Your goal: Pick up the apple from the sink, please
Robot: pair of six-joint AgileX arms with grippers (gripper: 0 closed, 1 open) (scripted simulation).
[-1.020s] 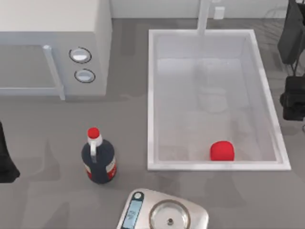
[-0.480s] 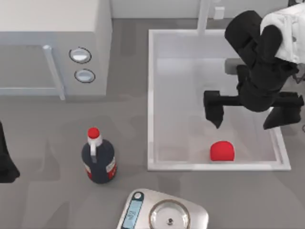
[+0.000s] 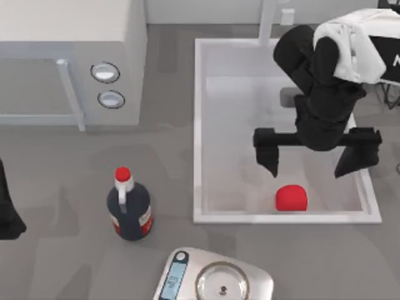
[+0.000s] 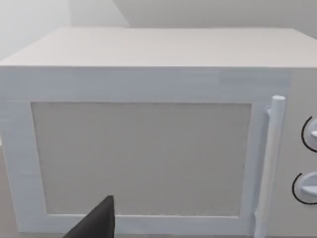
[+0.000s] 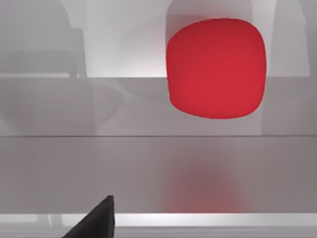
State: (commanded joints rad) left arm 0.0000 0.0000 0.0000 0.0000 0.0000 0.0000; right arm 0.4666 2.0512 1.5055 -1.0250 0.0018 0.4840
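The apple [image 3: 292,197], a smooth bright-red blob, lies on the pale floor of the white sink [image 3: 199,125], close to its near wall. My right gripper [image 3: 310,161] hangs over the basin just behind the apple. It is open, its two black fingers [image 3: 269,156] spread wide and holding nothing. From the right wrist view the apple [image 5: 215,67] sits ahead against the sink wall, apart from a dark fingertip [image 5: 96,220]. My left arm [image 3: 7,212] is parked at the table's left edge.
A white microwave [image 3: 62,37] with two round knobs fills the back left and faces the left wrist camera [image 4: 148,148]. A dark bottle [image 3: 129,212] with a red cap stands left of the sink. A scale [image 3: 215,281] lies at the front edge. The faucet post [image 3: 267,22] rises at the sink's far edge.
My right arm swung in from the right edge over the sink, then shifted left and nearer the apple with its fingers spread. The apple and left arm stayed still.
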